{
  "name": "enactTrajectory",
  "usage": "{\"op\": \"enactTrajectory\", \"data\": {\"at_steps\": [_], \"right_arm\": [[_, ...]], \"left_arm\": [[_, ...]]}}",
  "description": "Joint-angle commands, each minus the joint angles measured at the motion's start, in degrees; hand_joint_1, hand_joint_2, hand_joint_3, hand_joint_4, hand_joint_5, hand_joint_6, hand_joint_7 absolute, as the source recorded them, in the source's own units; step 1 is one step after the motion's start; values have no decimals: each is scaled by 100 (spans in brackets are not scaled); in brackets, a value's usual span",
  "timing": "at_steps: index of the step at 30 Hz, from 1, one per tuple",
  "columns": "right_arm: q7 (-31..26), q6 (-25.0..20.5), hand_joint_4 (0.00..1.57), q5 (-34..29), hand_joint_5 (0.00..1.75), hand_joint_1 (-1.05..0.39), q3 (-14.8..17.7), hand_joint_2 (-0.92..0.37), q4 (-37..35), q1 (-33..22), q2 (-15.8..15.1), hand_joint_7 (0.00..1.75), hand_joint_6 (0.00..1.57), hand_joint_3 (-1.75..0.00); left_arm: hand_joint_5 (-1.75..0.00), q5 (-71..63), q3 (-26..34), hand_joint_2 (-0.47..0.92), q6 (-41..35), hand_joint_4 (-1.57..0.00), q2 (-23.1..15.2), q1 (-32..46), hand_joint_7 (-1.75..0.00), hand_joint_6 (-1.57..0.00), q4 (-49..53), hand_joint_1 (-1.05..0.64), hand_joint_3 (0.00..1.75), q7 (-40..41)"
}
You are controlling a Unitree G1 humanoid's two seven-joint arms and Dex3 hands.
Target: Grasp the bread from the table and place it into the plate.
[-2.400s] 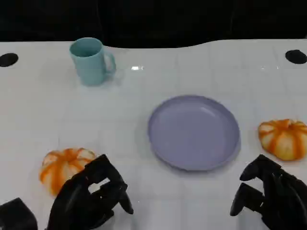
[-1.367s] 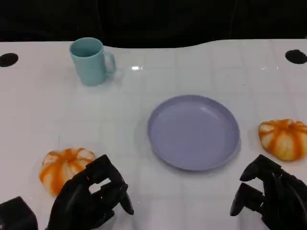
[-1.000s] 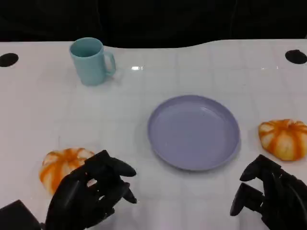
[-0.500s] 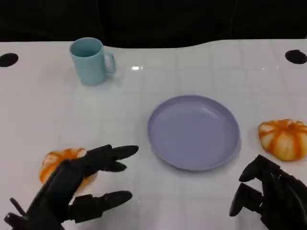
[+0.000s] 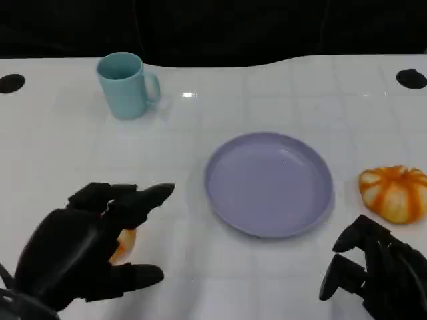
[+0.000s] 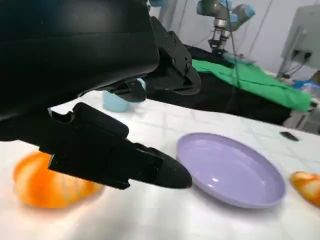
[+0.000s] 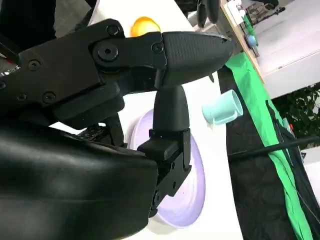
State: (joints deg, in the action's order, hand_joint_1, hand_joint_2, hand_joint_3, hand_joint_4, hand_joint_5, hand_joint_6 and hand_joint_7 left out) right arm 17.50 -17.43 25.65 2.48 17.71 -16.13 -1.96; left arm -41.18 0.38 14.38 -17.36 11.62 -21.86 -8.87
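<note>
Head view has the left robot hand point(image 5: 80, 257) spread and empty, hovering over the orange bread point(image 6: 50, 186) on the white surface point(image 5: 267, 100) left of the purple plate point(image 5: 269, 183); it should settle lower and close evenly round the loaf before lifting.

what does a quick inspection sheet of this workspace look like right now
surface: white table, glossy, two dark holes near the far corners
job's things: one bread under the left robot hand, not gripped; a second bread right of the plate, which holds nothing
clutter: teal mug far left, upright
robot hands: left robot hand open over the bread, fingers spread; right robot hand near the table edge, curled, holding nothing
cables: nothing seen on the table
surroundings: green cloth and a robot arm behind
</note>
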Motion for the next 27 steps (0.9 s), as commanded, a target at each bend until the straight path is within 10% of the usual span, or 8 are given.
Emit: {"op": "enactTrajectory", "data": {"at_steps": [1,27], "right_arm": [[-3,11,62,63,175,-53,45,-92,119,-41,-46,164,47,-42],[-2,3,62,35,175,-54,6,-92,156,-64,-68,166,45,-44]], "left_arm": [[-33,-976,-43,92,-791,-2,-154,109,0,-27,-682,-67,13,-404],[-18,-2645,-857,89,-2264,-3,-548,-910,0,-16,188,-55,1,-1732]]}}
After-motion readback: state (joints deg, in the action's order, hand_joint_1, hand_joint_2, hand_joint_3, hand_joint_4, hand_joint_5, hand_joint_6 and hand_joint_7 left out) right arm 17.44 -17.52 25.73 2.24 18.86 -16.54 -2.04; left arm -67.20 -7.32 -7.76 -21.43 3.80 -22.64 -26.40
